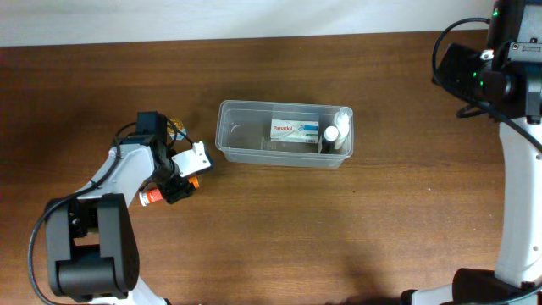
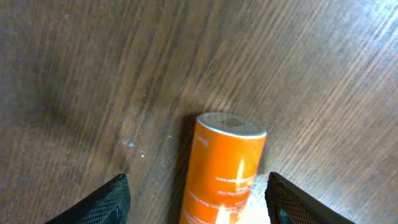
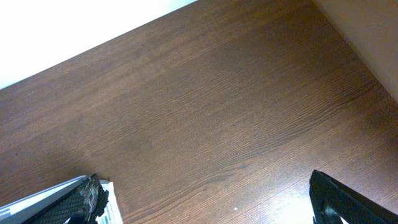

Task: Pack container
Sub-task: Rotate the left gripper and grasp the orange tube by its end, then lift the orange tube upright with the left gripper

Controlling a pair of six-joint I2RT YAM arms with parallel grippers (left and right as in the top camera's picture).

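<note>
The left tool [image 2: 198, 186], jaws spread wide and gripping nothing, straddles an orange bottle [image 2: 227, 168] lying on the wooden counter [image 1: 279, 237] just left of the container [image 1: 227, 140]. A sound pickup likely means settling lower, centring the bottle between the fingers, then closing across its body rather than its end, so it cannot roll free. The clear tub sits mid-counter, with a Panadol box [image 1: 295, 130] and a white-capped bottle [image 1: 332, 134] toward its right end; its left half looks free. Well right of the container and beyond it, the right tool [image 3: 208, 198] hangs spread and empty.
</note>
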